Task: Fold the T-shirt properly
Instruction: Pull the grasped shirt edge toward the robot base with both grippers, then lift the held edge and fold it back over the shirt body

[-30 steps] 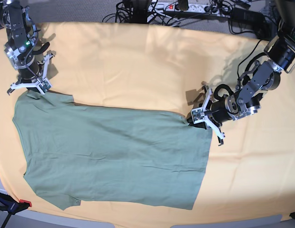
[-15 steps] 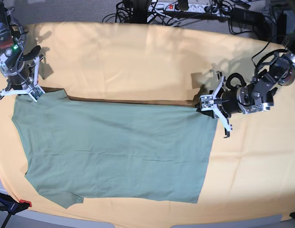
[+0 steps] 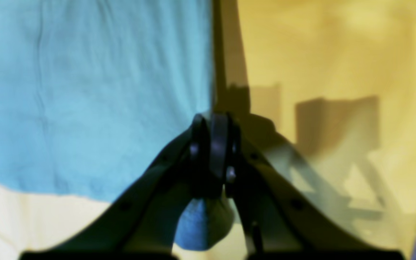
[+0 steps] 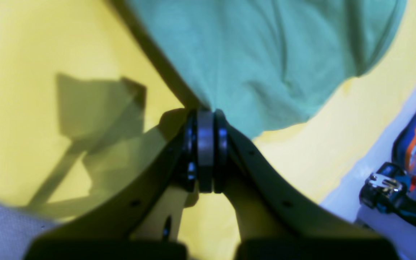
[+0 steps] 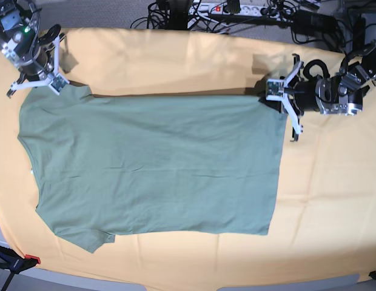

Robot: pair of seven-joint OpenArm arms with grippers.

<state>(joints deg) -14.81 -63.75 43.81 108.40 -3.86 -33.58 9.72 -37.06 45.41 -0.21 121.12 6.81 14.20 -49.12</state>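
The desk is covered by a big yellow-orange cloth (image 5: 194, 60) that reaches almost every edge of the base view. At the far left corner sits the right gripper (image 5: 31, 85), and its jaws are pinched tight on one top corner of the soft sage-green short-sleeved T-shirt (image 5: 151, 163). In the right wrist view the green fabric bunches right where the dark jaws meet. The T-shirt is lifted off the cloth along its top edge, spread wide across the middle, with one sleeve poking out at the lower left. Its top edge runs in a straight line between the two grippers, with a thin dark shadow under it. On the right side the left gripper (image 5: 279, 97) is raised and tilted above the cloth, and its jaws are closed on the other top corner of the T-shirt. Behind the desk, along the top, a tangle of black cables (image 5: 176, 15) and a white power strip (image 5: 242, 8) lie on the grey floor (image 5: 97, 12).
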